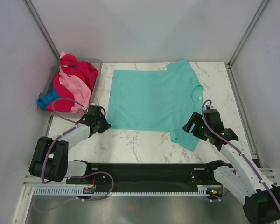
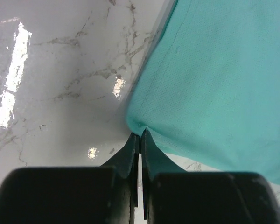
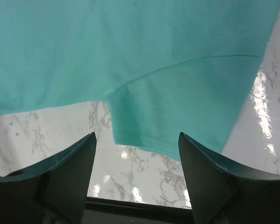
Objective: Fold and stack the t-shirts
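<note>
Since the teal tee [image 1: 149, 98] lies spread flat on the tabletop [image 1: 140, 145] ready for folding, my left gripper [image 2: 139, 135] is pinched tight on its near-left hem corner, likely to lift that edge. My right gripper [image 1: 192, 125] hangs wide open over the near sleeve [image 3: 149, 126], holding nothing, probably lining up the matching grab. Count: one tee laid out, one tub [image 1: 99, 63] far left heaped with red, pink and blue cloth, so at least three more, and two grippers.

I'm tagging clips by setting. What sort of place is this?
Probably a robot lab cell, not a home: plain white panels wall in a marble-look table, with a black mounting rail along its near edge.
</note>
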`<action>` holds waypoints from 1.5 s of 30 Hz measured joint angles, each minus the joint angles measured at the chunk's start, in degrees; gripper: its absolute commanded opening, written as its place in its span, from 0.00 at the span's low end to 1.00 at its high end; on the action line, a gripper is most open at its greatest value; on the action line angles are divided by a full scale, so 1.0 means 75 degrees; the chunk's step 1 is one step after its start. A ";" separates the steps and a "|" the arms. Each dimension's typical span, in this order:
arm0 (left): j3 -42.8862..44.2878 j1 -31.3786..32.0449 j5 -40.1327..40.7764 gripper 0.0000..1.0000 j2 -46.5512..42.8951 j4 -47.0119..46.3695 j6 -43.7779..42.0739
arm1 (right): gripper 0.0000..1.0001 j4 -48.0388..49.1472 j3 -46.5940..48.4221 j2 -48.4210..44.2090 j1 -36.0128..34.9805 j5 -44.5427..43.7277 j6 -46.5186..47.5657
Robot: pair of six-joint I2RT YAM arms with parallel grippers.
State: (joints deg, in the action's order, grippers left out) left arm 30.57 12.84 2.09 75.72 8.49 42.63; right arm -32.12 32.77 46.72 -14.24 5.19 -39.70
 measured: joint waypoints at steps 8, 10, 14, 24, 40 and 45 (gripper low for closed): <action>0.0047 0.0000 -0.0370 0.02 -0.0627 0.0323 -0.0175 | 0.81 -0.1355 0.0265 0.1274 -0.1976 -0.2302 -0.1276; 0.0047 0.0000 -0.0466 0.02 -0.0892 0.0335 -0.0201 | 0.79 -0.1600 0.0300 0.1431 -0.2585 -0.2821 -0.1789; 0.0012 0.0000 -0.0580 0.02 -0.1145 0.0239 -0.0210 | 0.71 -0.1760 0.0117 0.1387 -0.2879 -0.3579 -0.2632; -0.0344 0.0000 -0.0965 0.02 -0.1040 0.0099 -0.0219 | 0.57 -0.1804 -0.0297 0.2375 -0.2879 -0.4179 -0.3727; -0.0396 0.0000 -0.1075 0.02 -0.1055 0.0044 -0.0216 | 0.00 -0.1186 -0.0705 0.1979 -0.2885 -0.4290 -0.4211; -0.0160 0.0000 -0.1198 0.02 -0.1306 0.0551 -0.0213 | 0.00 -0.1606 -0.0650 0.1198 -0.2885 -0.4322 -0.4194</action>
State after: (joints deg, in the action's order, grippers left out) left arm 29.36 12.84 -6.90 65.93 12.62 41.04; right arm -44.16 27.90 55.70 -35.88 -27.22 -71.16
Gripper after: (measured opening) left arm 0.033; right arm 0.013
